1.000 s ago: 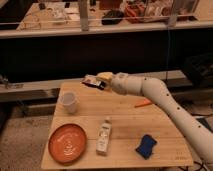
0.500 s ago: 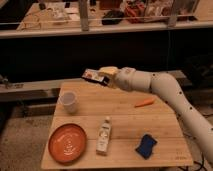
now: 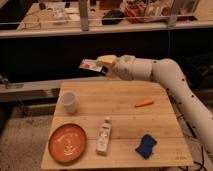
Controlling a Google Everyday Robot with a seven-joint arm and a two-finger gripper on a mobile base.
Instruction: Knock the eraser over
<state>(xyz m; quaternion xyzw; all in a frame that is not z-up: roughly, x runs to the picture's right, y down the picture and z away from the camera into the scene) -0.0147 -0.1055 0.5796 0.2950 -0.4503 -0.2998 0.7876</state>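
The eraser (image 3: 91, 65) is a small flat block with a whitish top, a reddish mark and a dark underside. It hangs high in the air above the wooden table (image 3: 125, 117), tilted a little. My gripper (image 3: 101, 65) is shut on its right end. The white arm reaches in from the right. The eraser touches nothing on the table.
A white cup (image 3: 68, 102) stands at the far left of the table. An orange plate (image 3: 67, 143) lies front left, with a white bottle (image 3: 104, 136) lying beside it. A dark blue pad (image 3: 146, 146) lies front right and a small orange piece (image 3: 144, 103) far right. A dark shelf and rail run behind the table.
My gripper has lifted the eraser higher in the air. Nothing else on the table moved.
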